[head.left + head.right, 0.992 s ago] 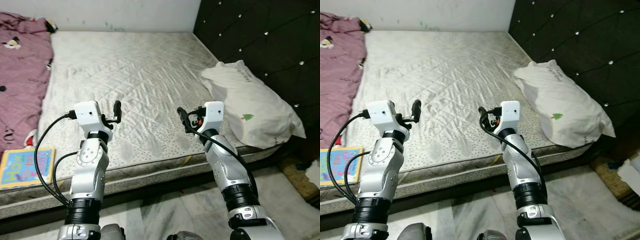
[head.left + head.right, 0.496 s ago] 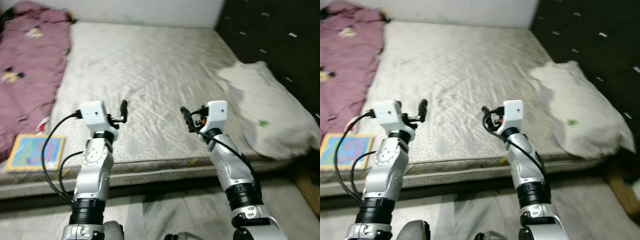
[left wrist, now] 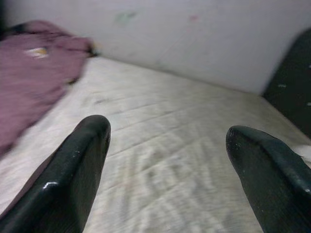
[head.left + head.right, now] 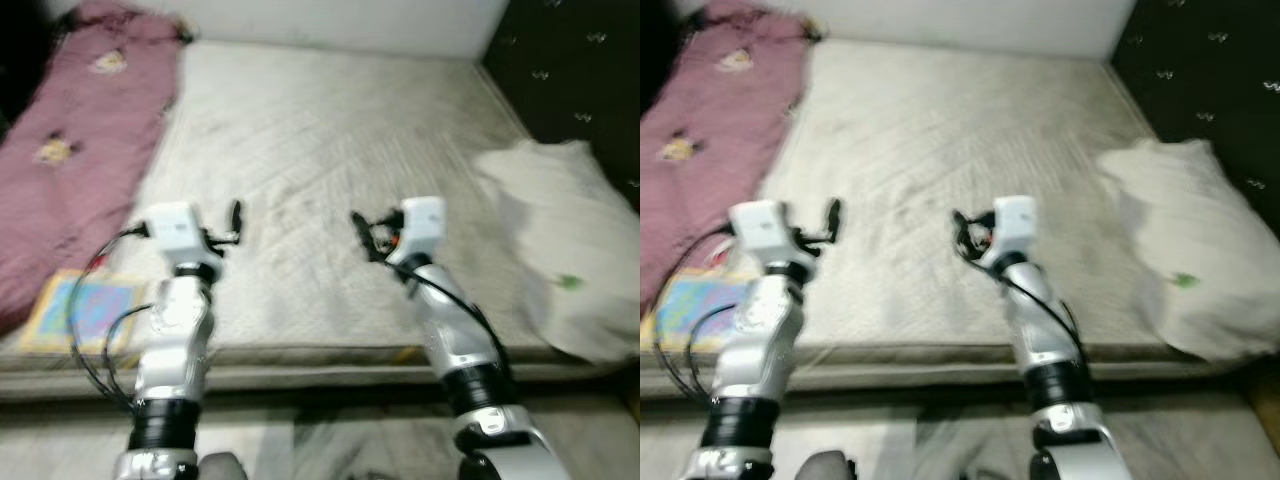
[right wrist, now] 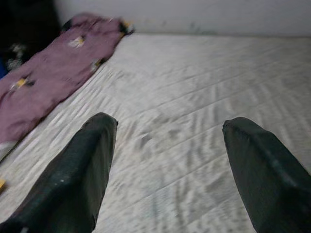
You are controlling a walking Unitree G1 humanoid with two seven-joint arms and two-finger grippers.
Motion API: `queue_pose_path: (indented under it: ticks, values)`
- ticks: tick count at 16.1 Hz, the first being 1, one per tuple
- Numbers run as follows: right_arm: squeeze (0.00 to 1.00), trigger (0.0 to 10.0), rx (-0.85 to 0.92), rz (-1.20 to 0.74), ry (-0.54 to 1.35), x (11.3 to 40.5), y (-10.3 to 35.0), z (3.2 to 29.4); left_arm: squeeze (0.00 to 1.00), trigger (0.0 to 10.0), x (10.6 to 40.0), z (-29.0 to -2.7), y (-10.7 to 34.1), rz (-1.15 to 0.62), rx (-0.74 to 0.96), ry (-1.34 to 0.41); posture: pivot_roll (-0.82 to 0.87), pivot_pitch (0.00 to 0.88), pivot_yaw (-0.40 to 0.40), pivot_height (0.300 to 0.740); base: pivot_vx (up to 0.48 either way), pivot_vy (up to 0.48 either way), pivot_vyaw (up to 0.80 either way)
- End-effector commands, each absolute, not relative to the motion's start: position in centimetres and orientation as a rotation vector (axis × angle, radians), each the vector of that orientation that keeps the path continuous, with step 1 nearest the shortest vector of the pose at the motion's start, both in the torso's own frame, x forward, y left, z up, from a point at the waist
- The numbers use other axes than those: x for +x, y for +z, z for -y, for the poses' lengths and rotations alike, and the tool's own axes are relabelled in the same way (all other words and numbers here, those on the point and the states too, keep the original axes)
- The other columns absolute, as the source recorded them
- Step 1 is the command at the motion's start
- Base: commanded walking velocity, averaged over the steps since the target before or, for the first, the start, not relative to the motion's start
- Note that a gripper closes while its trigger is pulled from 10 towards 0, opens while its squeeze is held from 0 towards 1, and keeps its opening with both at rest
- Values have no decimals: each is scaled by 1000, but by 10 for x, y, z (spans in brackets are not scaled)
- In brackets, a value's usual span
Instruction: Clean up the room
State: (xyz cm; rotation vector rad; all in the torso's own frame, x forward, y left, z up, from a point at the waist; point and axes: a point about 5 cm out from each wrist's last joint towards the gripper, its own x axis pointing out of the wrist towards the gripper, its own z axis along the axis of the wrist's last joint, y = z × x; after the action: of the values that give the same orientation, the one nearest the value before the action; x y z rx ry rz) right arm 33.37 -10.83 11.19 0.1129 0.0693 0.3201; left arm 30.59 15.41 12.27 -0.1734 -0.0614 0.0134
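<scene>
A bare quilted mattress (image 4: 320,140) lies before me. A purple blanket (image 4: 80,150) is spread along its left side, and a white pillow (image 4: 565,255) rests at its right against the dark headboard. A colourful book (image 4: 85,310) lies on the mattress's near left corner. My left gripper (image 4: 236,215) and right gripper (image 4: 360,228) are both held up over the mattress's near edge, open and empty. The wrist views show the fingers (image 3: 73,170) (image 5: 82,170) wide apart over the mattress.
A dark tufted headboard (image 4: 570,70) stands on the right and a white wall (image 4: 330,20) at the far end. Pale tiled floor (image 4: 320,440) lies between me and the bed. The head views are blurred.
The whole picture has shifted to the right, so the camera has turned left: more of the purple blanket shows and the pillow sits nearer the right edge. Both grippers stay open and raised.
</scene>
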Motion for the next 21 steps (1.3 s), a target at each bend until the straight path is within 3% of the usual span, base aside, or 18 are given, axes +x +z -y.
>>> queue_pose_path:
  ticks: [1, 8, 21]
  values:
    - [0, 10000, 104, -87, 269, 334, 107, 126, 0, 10000, 307, -137, 127, 74, -187, -46, 39, 0, -96, 740, 334, 0, 0]
    - [0, 10000, 123, -90, 259, 335, 107, 127, 0, 10000, 310, -137, 125, 44, -206, -10, 39, 0, -95, 740, 43, 0, 0]
    - [0, 10000, 116, -104, 259, 337, 107, 128, 0, 10000, 311, -136, 125, 39, -214, -9, 34, 0, -95, 740, 0, 480, 0]
